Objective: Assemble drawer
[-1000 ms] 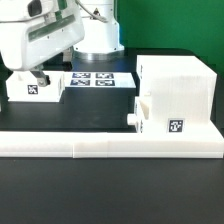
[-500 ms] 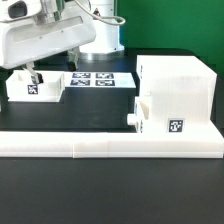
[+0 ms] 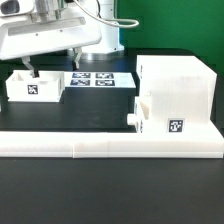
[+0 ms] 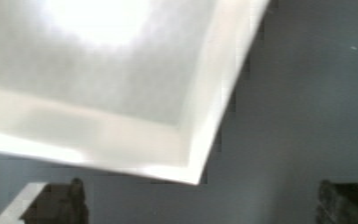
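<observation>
A small white box tray (image 3: 35,88) with a black-and-white tag stands at the exterior view's left. My gripper (image 3: 50,66) hovers just above it, open and empty, fingers spread wide. In the wrist view the tray's corner (image 4: 123,90) fills much of the picture. The gripper (image 4: 204,205) shows the tip of the tray's corner and dark table between its two fingertips (image 4: 60,200). The tall white drawer shell (image 3: 178,78) stands at the exterior view's right. A second tagged tray (image 3: 170,122) with a small knob sits in its lower front.
A long low white rail (image 3: 110,143) runs along the front and under the shell. The marker board (image 3: 100,78) lies flat behind, between the small tray and the shell. The table top is black.
The gripper has shifted a little at the same height over the small tray. The tray, shell and rail have not moved.
</observation>
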